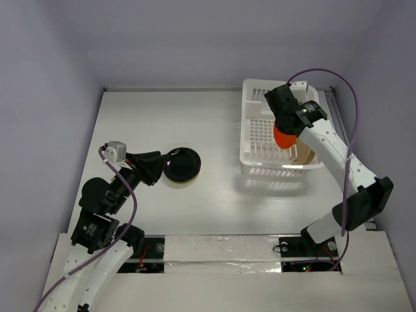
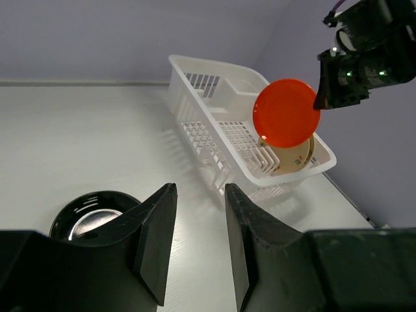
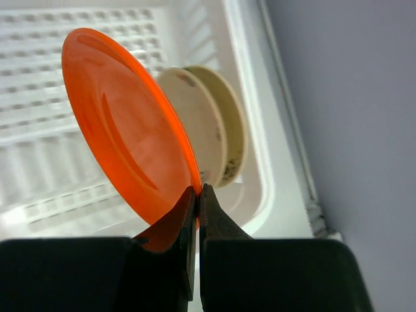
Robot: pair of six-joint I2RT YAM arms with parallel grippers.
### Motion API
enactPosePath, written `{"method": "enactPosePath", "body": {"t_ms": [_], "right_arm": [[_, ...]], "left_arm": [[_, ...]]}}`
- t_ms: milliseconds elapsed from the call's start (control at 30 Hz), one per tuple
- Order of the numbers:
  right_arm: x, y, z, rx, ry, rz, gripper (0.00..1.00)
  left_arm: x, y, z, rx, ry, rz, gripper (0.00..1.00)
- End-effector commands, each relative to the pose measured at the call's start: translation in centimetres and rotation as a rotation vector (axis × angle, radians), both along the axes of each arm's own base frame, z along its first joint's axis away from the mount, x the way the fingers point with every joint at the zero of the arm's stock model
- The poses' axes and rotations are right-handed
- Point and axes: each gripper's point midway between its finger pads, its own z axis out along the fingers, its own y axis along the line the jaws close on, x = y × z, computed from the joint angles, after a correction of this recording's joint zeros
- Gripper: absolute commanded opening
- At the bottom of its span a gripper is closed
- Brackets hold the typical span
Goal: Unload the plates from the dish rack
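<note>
My right gripper (image 1: 286, 127) (image 3: 197, 190) is shut on the rim of the orange-red plate (image 3: 123, 123) and holds it lifted above the white dish rack (image 1: 257, 110); the plate also shows in the left wrist view (image 2: 286, 112). Two cream plates (image 3: 214, 133) stand upright in the rack's near right end (image 2: 289, 155). A dark plate (image 1: 181, 164) lies flat on the table left of centre, also low left in the left wrist view (image 2: 88, 214). My left gripper (image 1: 164, 167) (image 2: 200, 190) is open and empty, just left of the dark plate.
The rack (image 2: 214, 117) stands at the back right, close to the right wall (image 1: 383, 97). A taped strip (image 1: 221, 250) runs along the table's near edge between the arm bases. The lime green and teal plates are out of view.
</note>
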Motion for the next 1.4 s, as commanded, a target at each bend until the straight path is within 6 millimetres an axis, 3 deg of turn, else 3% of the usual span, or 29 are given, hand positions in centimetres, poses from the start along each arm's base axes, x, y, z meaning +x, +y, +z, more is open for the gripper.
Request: {"method": "enactPosePath", "body": {"t_ms": [0, 100, 167, 200, 233, 333, 367, 433, 467, 533, 600, 800, 867, 1033, 1133, 1200, 1233, 1267, 1300, 1367], "right_arm": [[-0.4, 4.7, 5.7, 0.198, -0.197, 0.162, 0.0], [0.5, 11.2, 6.7, 0.43, -0.278, 0.359, 0.0], [0.9, 16.8, 6.2, 0.591, -0.295, 0.502, 0.0], [1.0, 18.5, 5.9, 0.632, -0.29, 0.54, 0.0], [1.3, 21.6, 5.3, 0.68, -0.288, 0.601, 0.0], [1.2, 27.4, 3.2, 0.795, -0.231, 0.708, 0.0], [0.9, 30.2, 0.8, 0.821, -0.16, 0.739, 0.0], [1.0, 33.1, 0.3, 0.859, -0.148, 0.786, 0.0], [0.6, 35.1, -1.6, 0.881, -0.092, 0.811, 0.0], [0.7, 37.3, -1.7, 0.925, -0.094, 0.847, 0.0], [0.9, 38.8, -3.7, 0.952, -0.044, 0.853, 0.0], [1.0, 40.0, -9.1, 0.963, 0.053, 0.818, 0.0], [0.9, 39.6, -11.1, 0.942, 0.092, 0.779, 0.05], [0.7, 37.1, -13.0, 0.853, 0.112, 0.703, 0.4], [0.5, 35.7, -12.5, 0.812, 0.1, 0.677, 0.49], [0.3, 34.5, -10.9, 0.784, 0.048, 0.661, 0.53], [0.5, 33.5, -8.7, 0.777, -0.015, 0.65, 0.54], [0.6, 32.9, -9.3, 0.75, -0.02, 0.628, 0.54], [0.5, 31.8, -7.1, 0.749, -0.073, 0.62, 0.53], [0.5, 29.1, -6.2, 0.677, -0.128, 0.559, 0.48]], "left_arm": [[-0.5, 0.4, 3.0, -0.029, -0.078, 0.009, 0.33], [-0.4, 0.4, 2.8, -0.026, -0.071, 0.012, 0.33], [-0.3, 0.5, 2.8, -0.026, -0.068, 0.02, 0.33], [-0.1, 0.7, 2.7, -0.025, -0.065, 0.035, 0.33], [0.0, 0.8, 2.7, -0.024, -0.065, 0.04, 0.33], [0.2, 0.9, 2.6, -0.022, -0.059, 0.047, 0.33], [0.3, 1.0, 2.6, -0.022, -0.059, 0.056, 0.33], [0.6, 1.2, 2.5, -0.019, -0.056, 0.067, 0.33], [0.6, 1.2, 2.4, -0.018, -0.053, 0.069, 0.33], [0.7, 1.2, 2.3, -0.016, -0.05, 0.067, 0.33], [0.7, 1.0, 2.3, -0.014, -0.048, 0.063, 0.33], [0.9, 0.9, 2.1, -0.01, -0.043, 0.058, 0.33], [0.9, 0.9, 2.1, -0.01, -0.043, 0.055, 0.33], [0.9, 0.8, 2.1, -0.009, -0.042, 0.051, 0.33], [0.8, 0.8, 2.1, -0.01, -0.045, 0.048, 0.33], [0.8, 0.8, 2.1, -0.01, -0.045, 0.048, 0.33], [0.8, 0.8, 2.1, -0.01, -0.045, 0.048, 0.33], [0.8, 0.7, 2.1, -0.01, -0.046, 0.046, 0.33], [0.8, 0.8, 2.2, -0.009, -0.049, 0.046, 0.33], [0.8, 0.8, 2.2, -0.01, -0.05, 0.046, 0.33]]}}
